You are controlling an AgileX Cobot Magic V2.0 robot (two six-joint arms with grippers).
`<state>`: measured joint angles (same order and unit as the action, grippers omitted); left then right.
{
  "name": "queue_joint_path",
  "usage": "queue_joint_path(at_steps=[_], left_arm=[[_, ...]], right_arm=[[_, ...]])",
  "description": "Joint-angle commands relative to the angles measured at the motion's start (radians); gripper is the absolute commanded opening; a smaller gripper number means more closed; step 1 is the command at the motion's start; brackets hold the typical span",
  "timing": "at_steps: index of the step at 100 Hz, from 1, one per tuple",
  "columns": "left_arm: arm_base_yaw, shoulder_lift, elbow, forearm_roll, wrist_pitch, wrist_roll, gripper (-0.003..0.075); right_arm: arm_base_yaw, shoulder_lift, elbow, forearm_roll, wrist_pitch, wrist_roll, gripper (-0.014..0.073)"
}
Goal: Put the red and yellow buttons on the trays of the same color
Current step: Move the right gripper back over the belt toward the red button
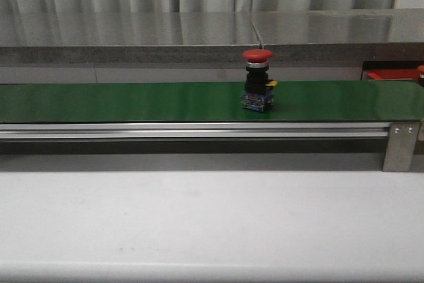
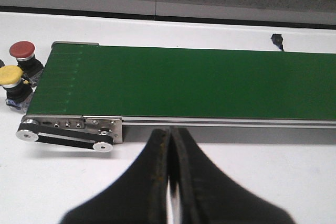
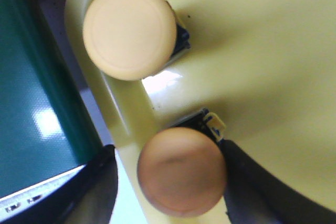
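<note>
A red button (image 1: 256, 54) with a smooth, domed mushroom cap stands upright on the matte green belt (image 1: 132, 101) of the conveyor, long axis vertical, cap up, on a black barrel and a blue block base with a small yellow tab at its 3 o'clock side. It sits right of the belt's middle in the front view. A brushed metal rail (image 1: 199, 130) runs along the belt's near edge above the pale counter (image 1: 199, 223).

From the left wrist, the left tool (image 2: 169, 182) hovers over the counter near the belt's roller end, its dark, worn fingers pressed together with nothing between them. Past that end stand a second red button (image 2: 22, 49) and a yellow button (image 2: 10, 74), both upright, just beside each other.

From the right wrist, the glossy yellow tray (image 3: 273, 61) lies beside the belt. One yellow-capped button (image 3: 129, 30) rests on it, seen cap-on. The right tool (image 3: 168, 182) has its black fingers on either side of another round yellow-capped button (image 3: 181, 171) at the tray's rim; whether they pinch it I cannot tell
</note>
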<state>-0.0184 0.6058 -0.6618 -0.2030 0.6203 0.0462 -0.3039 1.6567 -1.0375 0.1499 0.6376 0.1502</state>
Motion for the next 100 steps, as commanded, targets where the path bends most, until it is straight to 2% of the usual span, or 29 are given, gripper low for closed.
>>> queue_joint_path(at_steps=[1,42,55,77,96,97,100], left_arm=[[-0.008,0.000,-0.027,-0.008,-0.066,-0.010,-0.0020],[-0.008,0.000,-0.027,-0.008,-0.066,-0.010,-0.0020],[-0.008,0.000,-0.027,-0.008,-0.066,-0.010,-0.0020],[-0.008,0.000,-0.027,-0.008,-0.066,-0.010,-0.0020],[-0.008,0.000,-0.027,-0.008,-0.066,-0.010,-0.0020],[-0.008,0.000,-0.027,-0.008,-0.066,-0.010,-0.0020],[-0.008,0.000,-0.027,-0.008,-0.066,-0.010,-0.0020]], right_arm=[[-0.008,-0.047,-0.023,0.006,-0.033,-0.004,0.0448],[-0.008,-0.197,-0.025,-0.030,-0.002,-0.009,0.0448],[0.003,-0.246,-0.026,-0.032,0.041,-0.064,0.0448],[0.107,-0.293,-0.069,-0.032,0.144,-0.219,0.0448],[0.226,-0.291,-0.138,-0.033,0.181,-0.247,0.0448],[0.230,-0.290,-0.140,-0.033,0.181,-0.247,0.0405],[0.250,-0.289,-0.152,-0.033,0.181,-0.248,0.0405]])
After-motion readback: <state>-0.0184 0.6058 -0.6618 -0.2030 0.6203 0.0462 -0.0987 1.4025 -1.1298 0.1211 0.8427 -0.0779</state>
